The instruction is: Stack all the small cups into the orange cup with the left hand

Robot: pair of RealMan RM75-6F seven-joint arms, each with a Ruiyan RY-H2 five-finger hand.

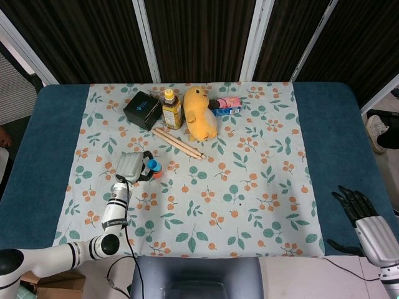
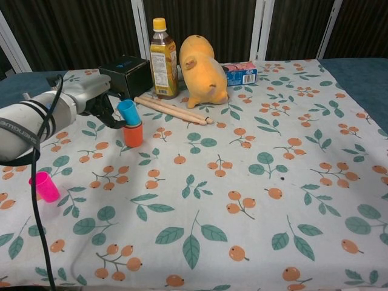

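Note:
My left hand [image 2: 97, 100] [image 1: 129, 166] holds a small blue cup [image 2: 128, 112] [image 1: 151, 164] set into the mouth of the orange cup [image 2: 133, 134] [image 1: 156, 174], which stands upright on the floral cloth. The yellow cup seen inside the orange one earlier is now hidden under the blue cup. A small pink cup [image 2: 44, 186] stands apart near the left front; the arm hides it in the head view. My right hand [image 1: 368, 222] hovers over the table's right end, fingers apart, holding nothing.
At the back stand a black box [image 2: 127, 75], a tea bottle [image 2: 162, 59], a yellow plush toy [image 2: 202, 70], and a small carton [image 2: 241, 73]. Two wooden sticks [image 2: 173, 110] lie just behind the orange cup. The cloth's middle and right side [image 2: 273, 182] hold no objects.

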